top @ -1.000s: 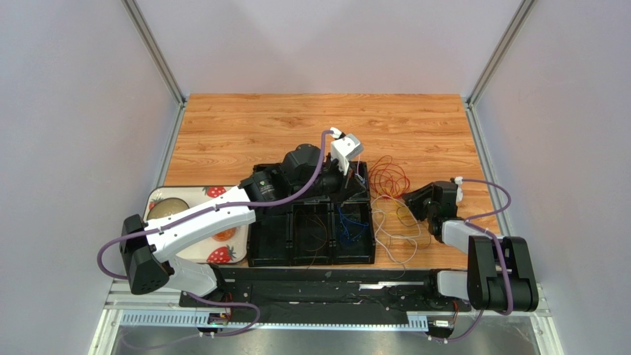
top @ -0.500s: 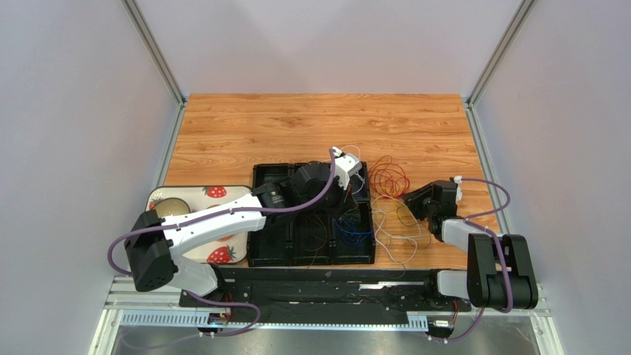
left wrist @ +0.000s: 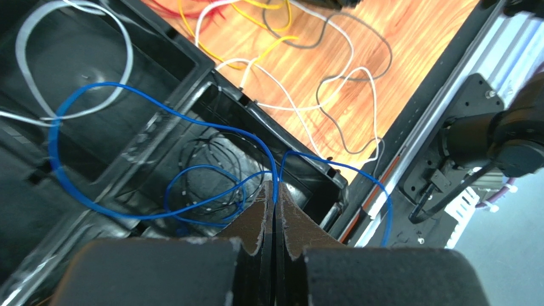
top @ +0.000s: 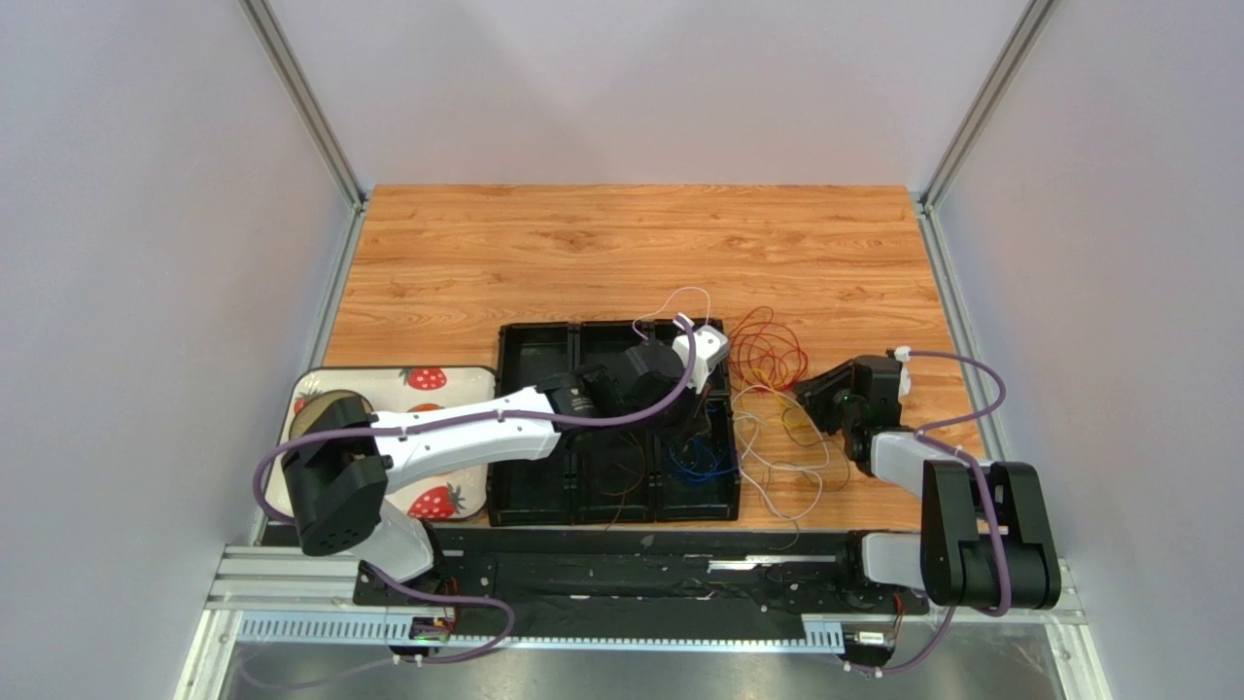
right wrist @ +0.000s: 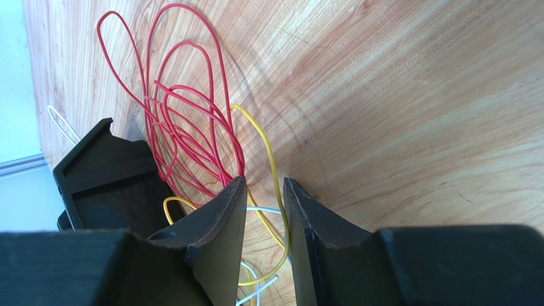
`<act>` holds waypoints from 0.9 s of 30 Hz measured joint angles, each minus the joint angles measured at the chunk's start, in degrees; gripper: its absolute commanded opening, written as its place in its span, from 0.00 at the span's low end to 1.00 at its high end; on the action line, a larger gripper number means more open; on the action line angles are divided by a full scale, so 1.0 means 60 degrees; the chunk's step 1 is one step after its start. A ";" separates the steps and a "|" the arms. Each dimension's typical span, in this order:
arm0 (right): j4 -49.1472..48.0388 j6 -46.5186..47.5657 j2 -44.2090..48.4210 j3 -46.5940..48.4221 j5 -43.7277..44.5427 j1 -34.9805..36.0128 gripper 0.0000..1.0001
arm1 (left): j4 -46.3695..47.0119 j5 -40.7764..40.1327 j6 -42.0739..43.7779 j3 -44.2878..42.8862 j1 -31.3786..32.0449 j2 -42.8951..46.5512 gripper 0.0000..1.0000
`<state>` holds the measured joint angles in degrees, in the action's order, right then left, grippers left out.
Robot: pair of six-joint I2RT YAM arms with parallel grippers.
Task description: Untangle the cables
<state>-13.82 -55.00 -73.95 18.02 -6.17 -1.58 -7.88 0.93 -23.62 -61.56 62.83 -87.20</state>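
The cables lie in a loose tangle on the wood right of the black tray: red loops (top: 762,347) (right wrist: 185,127), a yellow one (right wrist: 271,166), white ones (left wrist: 332,83) and a dark one (left wrist: 377,44). A blue cable (left wrist: 274,175) loops through the tray's right compartments and over its wall. My left gripper (left wrist: 274,191) (top: 691,409) is shut on this blue cable above the tray's right end. My right gripper (right wrist: 264,182) (top: 808,394) rests low on the wood at the tangle's right side. Its jaws stand a little apart, with the yellow cable running loose through the gap.
The black tray (top: 533,489) has several compartments, with thin dark wires in the near ones. A strawberry-patterned plate (top: 424,503) sits left of it, holding a round object (top: 333,409). The metal rail (top: 584,562) runs along the near edge.
My left arm has come down lower over the tray's right compartments, still shut. The right arm has stayed where it was.
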 measured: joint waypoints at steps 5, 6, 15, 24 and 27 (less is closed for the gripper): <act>0.0000 0.0022 0.0000 0.0000 0.0000 0.0000 0.35 | 0.0197 -0.0175 -0.0189 -0.0004 0.0157 -0.0936 0.00; 0.0000 0.0033 0.0000 0.0000 0.0000 0.0000 0.35 | 0.0200 -0.0226 -0.0219 -0.0007 0.0193 -0.1162 0.00; -0.0022 0.0058 -0.0044 0.0007 -0.0033 0.0000 0.34 | 0.0208 -0.0357 -0.0506 -0.0055 0.0328 -0.2448 0.00; -0.0022 0.0069 -0.0055 0.0011 -0.0058 0.0000 0.33 | -0.0102 -0.0488 -0.0546 -0.1173 0.0328 -0.3552 0.00; -0.0025 0.0069 -0.0073 0.0011 -0.0066 0.0000 0.33 | -0.0426 -0.0597 -0.0521 -0.1381 0.0328 -0.3752 0.18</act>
<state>-13.98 -54.59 -74.39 18.09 -6.57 -1.58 -10.44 -2.66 -26.74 -69.84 64.79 -109.71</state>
